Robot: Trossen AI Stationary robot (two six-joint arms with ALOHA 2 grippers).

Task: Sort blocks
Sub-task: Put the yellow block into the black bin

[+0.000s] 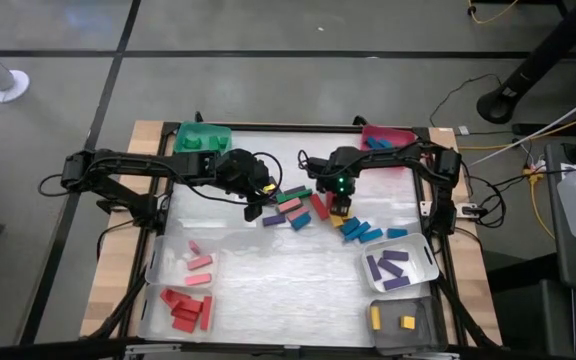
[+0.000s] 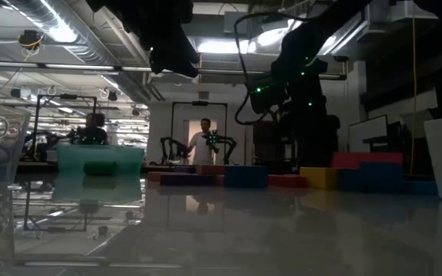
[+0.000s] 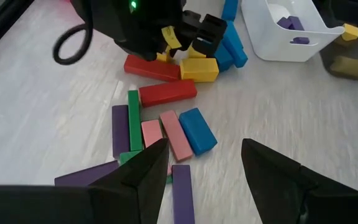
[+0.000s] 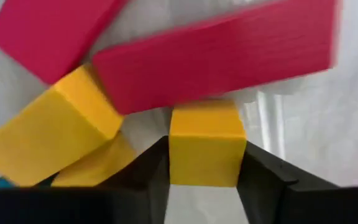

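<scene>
Right end effector (image 4: 204, 163) was seen pinching a small yellow block (image 4: 204, 143) between its two fingers, low over the bench (image 1: 268, 270) at the middle of the pile of blocks (image 1: 318, 212). To do this step well, in judgement, the grip would need to be kept square on the yellow block's flat sides and the lift made straight up, since a red block (image 4: 216, 59) lay touching its far end and a second yellow block (image 4: 48, 134) just beside it could be dragged along. Left end effector (image 3: 201, 171) was held spread, with nothing between its fingers, above the pink, blue, green and purple blocks at the pile's other side. Farther off, near the bench's corner, the grey bin (image 1: 401, 322) with two yellow blocks was judged the likely destination.
</scene>
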